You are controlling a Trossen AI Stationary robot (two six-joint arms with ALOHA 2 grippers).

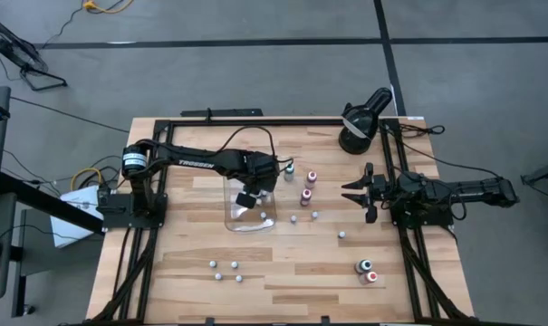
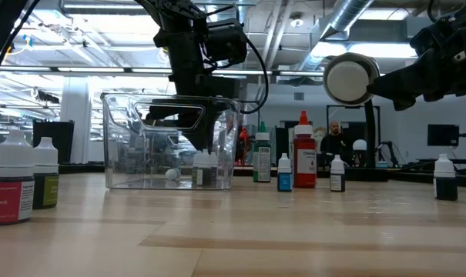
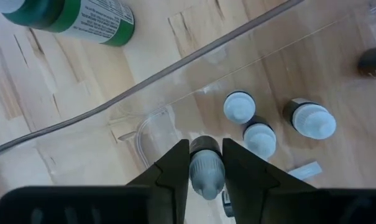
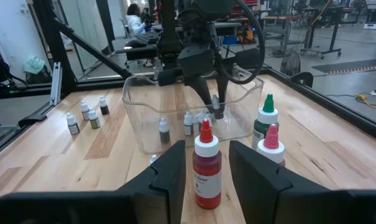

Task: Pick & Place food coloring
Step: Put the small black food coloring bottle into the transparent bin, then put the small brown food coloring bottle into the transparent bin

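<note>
Small food coloring bottles stand scattered on the wooden table. A clear plastic tray [image 1: 255,224] stands left of the table's middle, with three white-capped bottles [image 3: 260,138] upright on its floor. My left gripper [image 1: 246,195] reaches down into the tray and is shut on one more small white-capped bottle [image 3: 206,171]. My right gripper [image 1: 358,192] waits open at the table's right side with nothing between its fingers. It faces a red bottle [image 4: 206,168]. My left gripper pinches the small bottle at its white cap [image 3: 206,163] between its two fingers [image 3: 175,168]. The fingers come steeply from above, inside the tray's walls. The bottle stays upright, cap up. Whether its base rests on the tray's floor, I cannot tell.
Taller green [image 4: 265,121], pink [image 4: 271,146] and red bottles stand right of the tray. More small bottles stand near the front edge [image 1: 224,270], at the front right [image 1: 369,270] and mid-right [image 1: 341,234]. A black round lamp-like device [image 1: 360,122] sits at the far right corner.
</note>
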